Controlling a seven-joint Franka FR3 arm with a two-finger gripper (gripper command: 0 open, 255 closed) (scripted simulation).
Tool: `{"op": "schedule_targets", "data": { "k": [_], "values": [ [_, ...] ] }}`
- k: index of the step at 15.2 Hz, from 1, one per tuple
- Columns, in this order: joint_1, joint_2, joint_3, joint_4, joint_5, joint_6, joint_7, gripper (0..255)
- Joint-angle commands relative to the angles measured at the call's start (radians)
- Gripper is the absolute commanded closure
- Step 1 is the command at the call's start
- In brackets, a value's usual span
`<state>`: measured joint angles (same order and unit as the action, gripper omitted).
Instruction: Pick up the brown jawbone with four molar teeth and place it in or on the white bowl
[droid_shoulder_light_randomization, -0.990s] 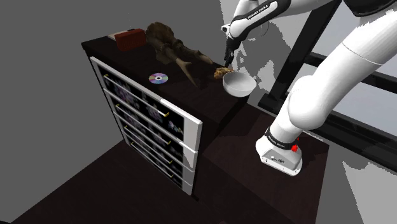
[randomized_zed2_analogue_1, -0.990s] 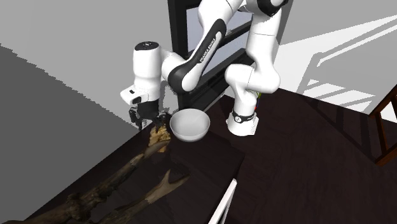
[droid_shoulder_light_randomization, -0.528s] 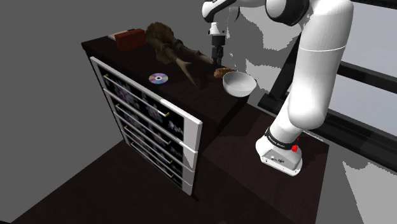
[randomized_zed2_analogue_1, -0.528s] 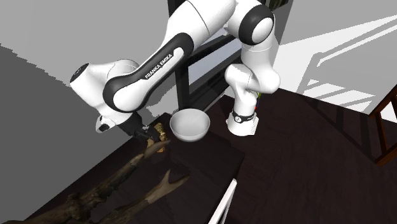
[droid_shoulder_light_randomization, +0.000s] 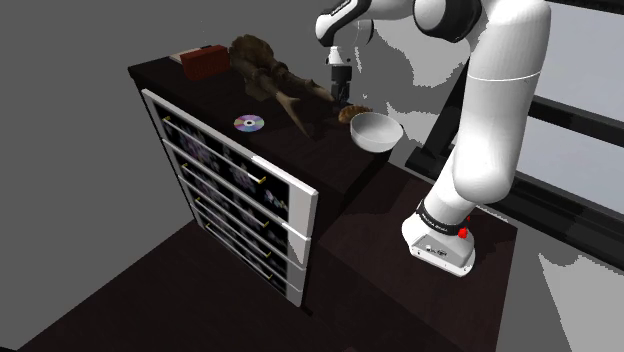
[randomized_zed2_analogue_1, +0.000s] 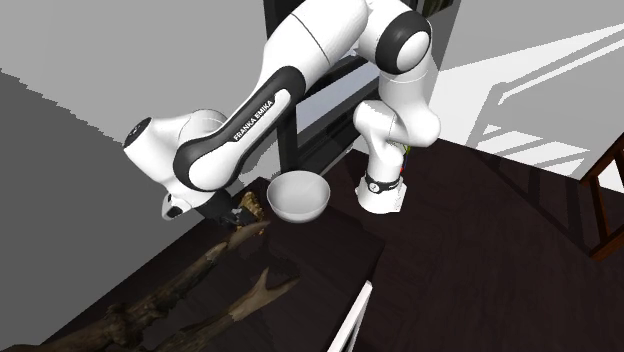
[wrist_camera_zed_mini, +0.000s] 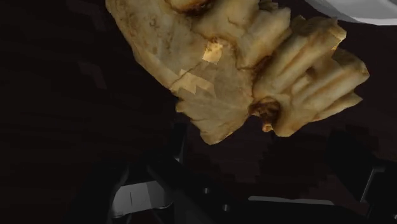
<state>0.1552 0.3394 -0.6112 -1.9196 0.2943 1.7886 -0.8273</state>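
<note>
The near-black top of a tall cabinet (droid_shoulder_light_randomization: 200, 95) is the work surface. Its front carries a stack of white-framed drawers (droid_shoulder_light_randomization: 235, 200) with dark, patterned faces. A dark box-shaped stand (droid_shoulder_light_randomization: 500, 250) touches the cabinet's right end, and the base of the white arm (droid_shoulder_light_randomization: 495, 110) sits on it.

The tan-brown jawbone with a row of ridged molar teeth (droid_shoulder_light_randomization: 350, 113) lies on the cabinet top at the end nearest the stand. It is just beside the round white bowl (droid_shoulder_light_randomization: 377, 131), on the shoulder view's left of it, and outside the bowl. The all-black two-finger gripper (droid_shoulder_light_randomization: 338, 92) points down, low over the jawbone on the side away from the bowl. In the wrist view its fingers (wrist_camera_zed_mini: 143, 194) stand apart. The jawbone lies on the dark surface ahead of them, not clasped, with the bowl's rim beyond it.

Further along the top lies a long, gnarled brown antler-like piece (droid_shoulder_light_randomization: 270, 75), its prongs reaching towards the jawbone. A shiny silver disc (droid_shoulder_light_randomization: 248, 123) rests flat near the cabinet's front edge. A reddish-brown box (droid_shoulder_light_randomization: 204, 62) stands at the far corner.

The room has plain grey walls (droid_shoulder_light_randomization: 80, 40) with pale patches of light, a dark floor (droid_shoulder_light_randomization: 150, 300) and a dark window frame (droid_shoulder_light_randomization: 560, 110) behind the arm. In the second exterior view a brown wooden frame (randomized_zed2_analogue_1: 605, 200) shows at the right edge.
</note>
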Motion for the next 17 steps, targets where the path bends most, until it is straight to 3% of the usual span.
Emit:
{"op": "schedule_targets", "data": {
  "k": [1,5,6,17],
  "values": [
    [0.0,0.002,0.001,-0.002,0.001,-0.001,-0.001,0],
    [0.0,0.002,0.001,-0.002,0.001,-0.001,-0.001,0],
    [0.0,0.002,0.001,-0.001,0.001,-0.001,-0.001,255],
    [0.003,-0.013,-0.003,0.008,-0.008,-0.022,0.007,255]
  ]
}}
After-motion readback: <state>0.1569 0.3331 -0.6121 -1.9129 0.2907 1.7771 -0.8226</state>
